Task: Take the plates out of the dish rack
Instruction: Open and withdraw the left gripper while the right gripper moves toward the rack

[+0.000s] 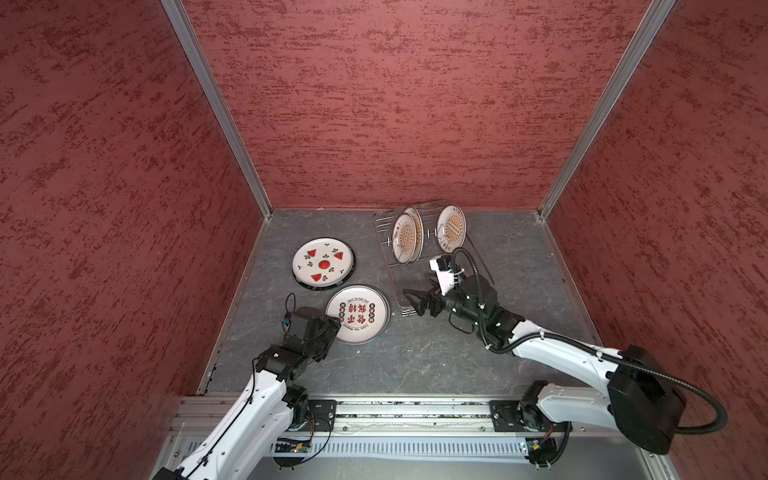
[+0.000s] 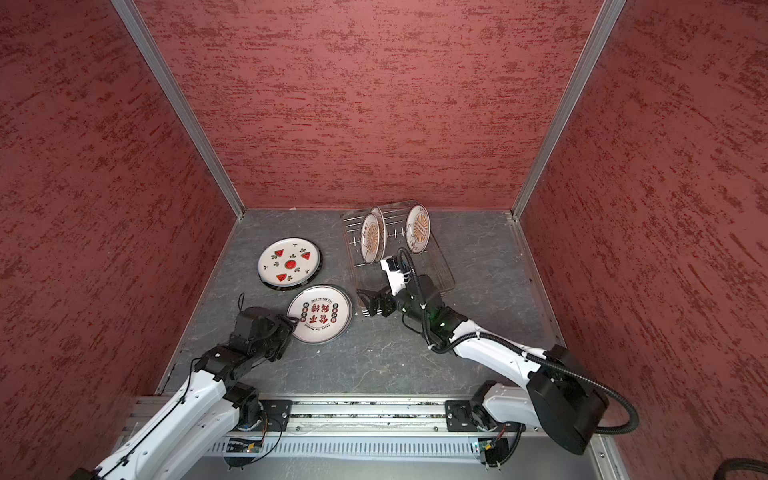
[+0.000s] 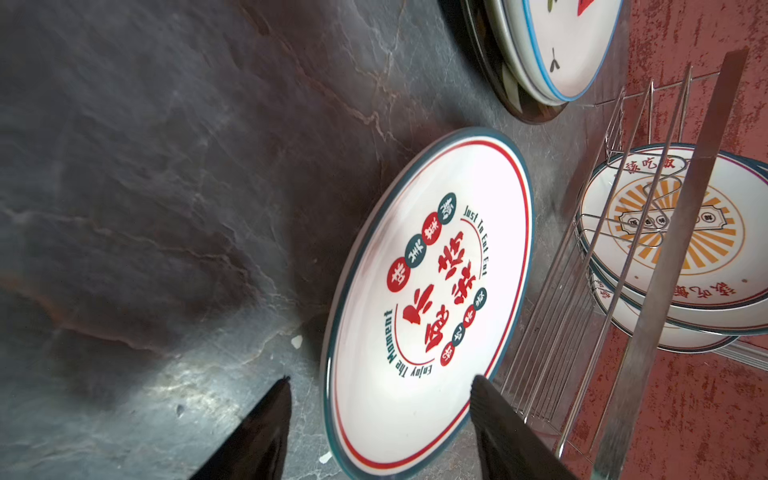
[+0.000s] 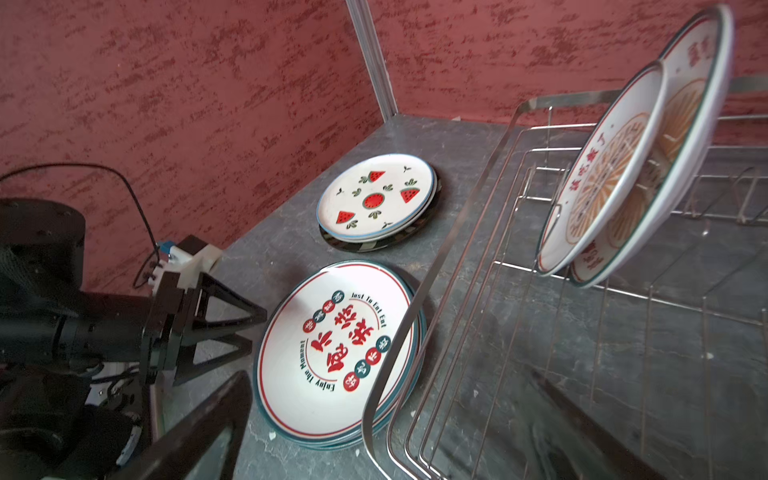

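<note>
On my screens the grey stone-look table (image 1: 415, 357) fills the floor of the red-walled booth. The dish rack (image 4: 519, 266) lies toward the back, right of the middle. Three sunburst plates stand on edge in it: a pair (image 1: 405, 239) leaning together and a single one (image 1: 451, 227) apart to their right. Their rims carry red characters too small for me to read.

Left of the rack, two stacks lie flat on the table. The farther is topped by a watermelon plate (image 1: 323, 263). The nearer is topped by a lettered plate (image 3: 428, 291) with big red characters and the words "Just To Eat Eat" and "Enjoy The Moment".

My left gripper (image 3: 380, 380) sits at that plate's near rim, fingers spread, pinching nothing. My right gripper (image 1: 411, 302) hovers over the rack's near end, spread wide and empty.
</note>
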Action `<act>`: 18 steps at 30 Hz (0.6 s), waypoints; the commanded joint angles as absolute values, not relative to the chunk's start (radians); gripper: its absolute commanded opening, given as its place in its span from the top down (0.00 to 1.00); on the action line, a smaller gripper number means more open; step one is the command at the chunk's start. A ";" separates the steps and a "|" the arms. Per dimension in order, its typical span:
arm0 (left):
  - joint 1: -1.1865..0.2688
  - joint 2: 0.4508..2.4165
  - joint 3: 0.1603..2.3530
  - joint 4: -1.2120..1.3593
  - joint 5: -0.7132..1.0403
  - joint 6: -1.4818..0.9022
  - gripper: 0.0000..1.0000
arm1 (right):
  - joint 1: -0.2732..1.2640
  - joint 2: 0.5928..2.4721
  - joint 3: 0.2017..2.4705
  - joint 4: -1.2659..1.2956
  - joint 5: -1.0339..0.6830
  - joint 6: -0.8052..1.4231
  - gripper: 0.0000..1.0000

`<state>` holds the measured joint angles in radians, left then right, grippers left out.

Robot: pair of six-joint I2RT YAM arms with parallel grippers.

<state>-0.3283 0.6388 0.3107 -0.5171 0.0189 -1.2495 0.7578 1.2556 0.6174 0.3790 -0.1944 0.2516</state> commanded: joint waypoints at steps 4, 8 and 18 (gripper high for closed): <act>-0.357 0.673 0.350 -0.528 -0.041 -1.246 0.32 | 0.813 1.291 0.693 0.307 -0.204 0.160 0.01; -0.371 0.664 0.361 -0.557 -0.092 -1.247 0.27 | 0.825 1.300 0.699 0.312 -0.176 0.156 0.01; -0.495 0.411 0.323 -0.431 -0.254 -0.994 0.01 | 0.777 1.178 0.581 0.538 0.017 0.356 0.01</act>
